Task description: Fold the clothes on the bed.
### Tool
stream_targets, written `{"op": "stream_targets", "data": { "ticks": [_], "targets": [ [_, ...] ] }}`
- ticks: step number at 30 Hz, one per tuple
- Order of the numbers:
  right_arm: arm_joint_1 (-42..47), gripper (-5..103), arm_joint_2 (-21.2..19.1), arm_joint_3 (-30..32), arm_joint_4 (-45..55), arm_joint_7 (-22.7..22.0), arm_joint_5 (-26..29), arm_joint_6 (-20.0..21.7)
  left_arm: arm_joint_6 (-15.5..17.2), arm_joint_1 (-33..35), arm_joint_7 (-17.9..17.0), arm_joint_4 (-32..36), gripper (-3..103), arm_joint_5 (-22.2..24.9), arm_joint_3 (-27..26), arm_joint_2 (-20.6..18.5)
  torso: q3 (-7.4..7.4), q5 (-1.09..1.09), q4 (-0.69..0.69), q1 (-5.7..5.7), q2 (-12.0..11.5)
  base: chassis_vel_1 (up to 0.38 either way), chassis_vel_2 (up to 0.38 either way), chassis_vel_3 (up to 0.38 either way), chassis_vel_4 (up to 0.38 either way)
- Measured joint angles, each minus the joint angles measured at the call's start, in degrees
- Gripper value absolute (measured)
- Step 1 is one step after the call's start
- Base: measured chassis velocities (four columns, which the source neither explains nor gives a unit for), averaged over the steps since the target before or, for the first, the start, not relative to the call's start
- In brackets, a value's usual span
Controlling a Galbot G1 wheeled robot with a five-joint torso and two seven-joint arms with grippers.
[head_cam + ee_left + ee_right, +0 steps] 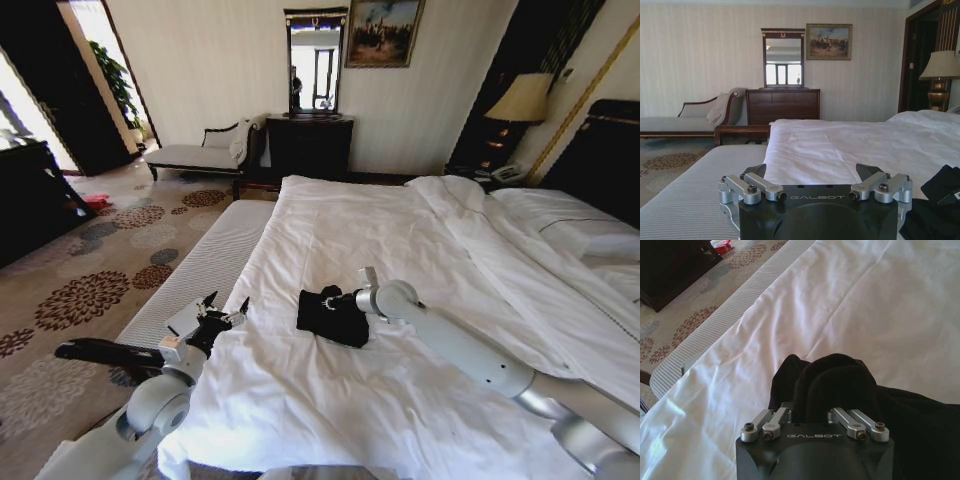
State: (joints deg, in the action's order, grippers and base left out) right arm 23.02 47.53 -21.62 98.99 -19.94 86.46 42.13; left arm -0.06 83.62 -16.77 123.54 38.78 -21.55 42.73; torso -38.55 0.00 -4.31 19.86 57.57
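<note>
The clothes (335, 318) are one small black bundle, bunched up on the white duvet of the bed (400, 230) near its foot end. My right gripper (336, 301) reaches in from the right and is opening to let go of the bundle's upper edge. In the right wrist view a hump of the black clothes (835, 385) rises between the jaws of the right gripper (812, 412) and hides the fingertips. My left gripper (222, 306) hovers open at the bed's left edge, a short way left of the clothes. The left wrist view has the left gripper (812, 171) empty, with the clothes (940, 200) off to one side.
A narrow grey-striped bench (200, 265) runs along the foot of the bed below my left arm. White pillows (590, 235) and a dark headboard (610, 150) are at the right. A chaise (195, 153), dresser (308, 145) and lamp (522, 100) line the far wall.
</note>
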Motion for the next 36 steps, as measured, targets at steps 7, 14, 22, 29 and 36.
{"op": "stream_targets", "data": {
  "ticks": [7,14,22,29,36],
  "targets": [
    [-2.6,52,0.0,-0.8,3.8,-1.9,2.6,0.0,0.0,-0.4,0.0,-0.3,100,0.1,0.5,0.3,0.0,0.0,0.0,0.0,0.0,0.0,0.0,0.0,0.0],
    [-4.9,79,0.2,-1.2,7.6,-3.9,5.4,0.0,0.1,-0.2,-0.1,0.0,100,0.2,0.1,0.3,0.0,0.0,0.0,0.0,0.0,0.0,0.0,0.0,0.0],
    [3.9,99,-2.0,7.9,8.0,-2.9,-0.7,-1.2,0.3,0.0,-0.3,0.5,100,0.2,0.1,0.4,0.0,0.02,-0.03,0.0,0.0,0.0,0.0,0.0,0.0],
    [12.9,100,-2.3,14.2,3.7,2.9,-12.2,-9.8,0.5,0.2,-0.7,0.7,100,0.0,0.4,0.2,0.0,0.0,-0.02,0.0,0.0,0.0,0.0,0.0,0.0],
    [14.1,100,1.8,13.5,3.6,5.8,-16.9,-14.8,1.1,0.7,-1.3,1.9,100,0.7,-0.6,-1.4,0.0,0.0,0.01,0.0,0.0,0.0,0.0,0.0,0.0]
  ]
}}
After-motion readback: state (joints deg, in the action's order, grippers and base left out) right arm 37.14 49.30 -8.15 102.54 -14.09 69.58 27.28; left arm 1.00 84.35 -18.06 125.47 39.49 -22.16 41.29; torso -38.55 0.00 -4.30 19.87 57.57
